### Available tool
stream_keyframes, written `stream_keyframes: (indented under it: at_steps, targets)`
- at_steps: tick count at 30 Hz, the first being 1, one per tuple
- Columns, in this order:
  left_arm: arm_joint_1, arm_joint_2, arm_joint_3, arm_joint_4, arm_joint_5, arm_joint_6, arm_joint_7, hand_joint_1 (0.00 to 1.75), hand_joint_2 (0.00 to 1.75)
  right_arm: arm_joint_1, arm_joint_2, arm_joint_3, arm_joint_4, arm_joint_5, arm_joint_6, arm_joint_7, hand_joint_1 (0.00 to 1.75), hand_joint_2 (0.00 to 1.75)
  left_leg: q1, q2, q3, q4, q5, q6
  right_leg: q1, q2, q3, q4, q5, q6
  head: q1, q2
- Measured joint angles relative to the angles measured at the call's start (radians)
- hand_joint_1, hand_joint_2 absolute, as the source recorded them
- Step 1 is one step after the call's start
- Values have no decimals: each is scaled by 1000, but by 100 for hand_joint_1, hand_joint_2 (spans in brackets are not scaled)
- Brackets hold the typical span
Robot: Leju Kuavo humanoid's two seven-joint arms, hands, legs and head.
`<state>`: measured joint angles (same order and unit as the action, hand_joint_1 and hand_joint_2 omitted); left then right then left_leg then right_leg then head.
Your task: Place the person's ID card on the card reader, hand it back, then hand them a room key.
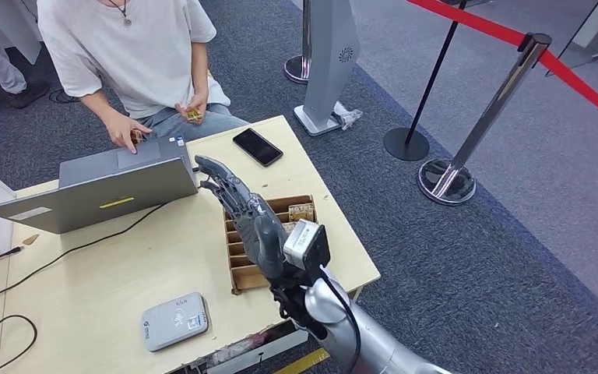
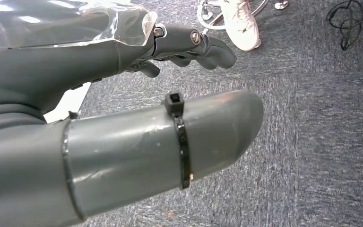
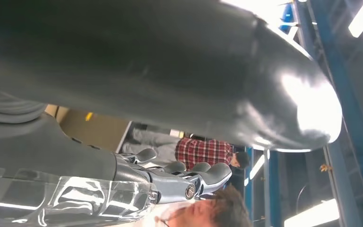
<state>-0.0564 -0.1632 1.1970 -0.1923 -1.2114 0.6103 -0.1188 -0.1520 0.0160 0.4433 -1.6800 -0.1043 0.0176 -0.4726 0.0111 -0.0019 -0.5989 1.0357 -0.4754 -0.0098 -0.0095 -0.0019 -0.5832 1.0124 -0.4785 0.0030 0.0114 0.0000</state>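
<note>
Right hand (image 1: 237, 206): raised mid-frame in the head view, fingers extended toward the seated person in a white T-shirt (image 1: 128, 47), holding nothing visible.

Left hand (image 2: 184, 47): hanging over grey carpet, fingers open, empty.

Grey rounded card reader (image 1: 174, 321): lower left of the pale wooden surface (image 1: 109, 273), nothing on it.

Brown cardboard divided tray (image 1: 269, 241): mid-frame, partly behind the hand.

ID card: cannot tell where; the person's fingers hold something small.

Progress, judged: early, reading and room key outstanding.
</note>
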Motion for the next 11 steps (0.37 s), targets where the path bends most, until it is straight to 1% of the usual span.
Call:
stream_keyframes:
  at_steps: [6, 11]
  targets:
    - [-1, 0, 0, 0, -12, -2, -6, 0, 0, 98, 14, 0, -65, 47, -41, -20, 0, 0, 0, 0, 0, 0, 0, 0, 0, 0, 0, 0, 0, 0, 0, 0]
    - [-2, 0, 0, 0, -22, -4, -8, 0, 0, 143, 19, 0, -91, 83, -62, -28, 0, 0, 0, 0, 0, 0, 0, 0, 0, 0, 0, 0, 0, 0, 0, 0]
